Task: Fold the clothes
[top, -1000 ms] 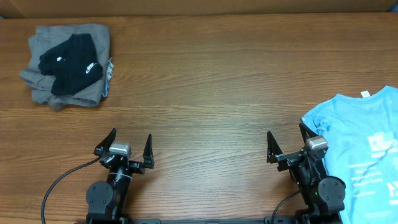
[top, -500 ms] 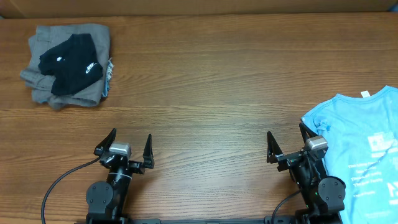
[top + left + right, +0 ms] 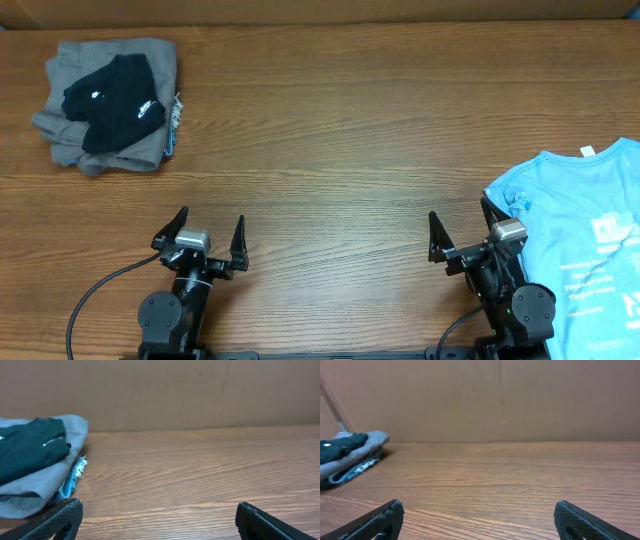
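Soft grey-black clothes [image 3: 110, 105] are heaped upper left, a smooth light blue T-shirt [image 3: 580, 230] is spread lower right; left gripper [image 3: 211, 216] and right gripper [image 3: 460, 214] are released, empty.

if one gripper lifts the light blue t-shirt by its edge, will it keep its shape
Probably not: the light blue T-shirt lies thin and flat on the table, so it should droop from a single pinch. It looks light, and pushed across the smooth wood it would likely bunch up rather than slide whole.

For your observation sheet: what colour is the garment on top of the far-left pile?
The top garment is black with small white marks; clearest in the overhead view.
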Action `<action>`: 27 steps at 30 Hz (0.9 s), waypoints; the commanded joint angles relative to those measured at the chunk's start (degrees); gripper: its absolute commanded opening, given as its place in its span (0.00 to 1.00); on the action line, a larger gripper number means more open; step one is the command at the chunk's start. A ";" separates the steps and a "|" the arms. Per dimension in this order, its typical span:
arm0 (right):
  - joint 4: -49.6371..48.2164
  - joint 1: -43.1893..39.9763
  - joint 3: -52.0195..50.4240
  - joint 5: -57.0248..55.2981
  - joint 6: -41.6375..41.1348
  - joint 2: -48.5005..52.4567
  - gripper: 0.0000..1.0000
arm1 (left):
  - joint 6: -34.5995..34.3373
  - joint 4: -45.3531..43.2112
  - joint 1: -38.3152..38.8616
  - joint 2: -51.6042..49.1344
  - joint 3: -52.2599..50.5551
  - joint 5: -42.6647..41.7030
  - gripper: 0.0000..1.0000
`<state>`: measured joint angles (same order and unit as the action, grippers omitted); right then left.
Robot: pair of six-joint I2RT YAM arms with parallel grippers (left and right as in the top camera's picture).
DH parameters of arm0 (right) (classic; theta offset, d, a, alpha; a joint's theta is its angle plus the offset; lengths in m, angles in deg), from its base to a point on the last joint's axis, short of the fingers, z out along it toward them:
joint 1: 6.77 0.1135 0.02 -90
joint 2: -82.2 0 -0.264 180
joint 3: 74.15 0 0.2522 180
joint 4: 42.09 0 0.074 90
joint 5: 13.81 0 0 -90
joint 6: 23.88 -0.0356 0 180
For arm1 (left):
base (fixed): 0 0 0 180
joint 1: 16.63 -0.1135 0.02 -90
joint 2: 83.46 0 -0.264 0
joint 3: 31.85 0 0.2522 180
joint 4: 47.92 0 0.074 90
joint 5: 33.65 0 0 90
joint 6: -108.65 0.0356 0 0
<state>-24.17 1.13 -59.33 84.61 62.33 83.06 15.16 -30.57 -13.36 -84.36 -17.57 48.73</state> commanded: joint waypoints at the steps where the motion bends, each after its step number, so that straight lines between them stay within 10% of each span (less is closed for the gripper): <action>1: -1.44 -0.20 -0.57 3.13 -4.15 -0.48 1.00 | -4.81 -0.44 -0.09 0.61 -0.20 -3.85 1.00; 13: 10.45 -0.22 16.70 3.69 -14.43 4.37 1.00 | -3.10 15.65 -0.11 -8.79 22.49 1.44 1.00; 27: 48.19 -0.22 64.24 0.85 -9.66 56.61 1.00 | -2.73 51.71 -0.09 -61.64 76.76 0.11 1.00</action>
<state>21.97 1.13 -4.58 85.94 50.30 130.69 11.95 17.65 -13.36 -138.42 49.33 48.45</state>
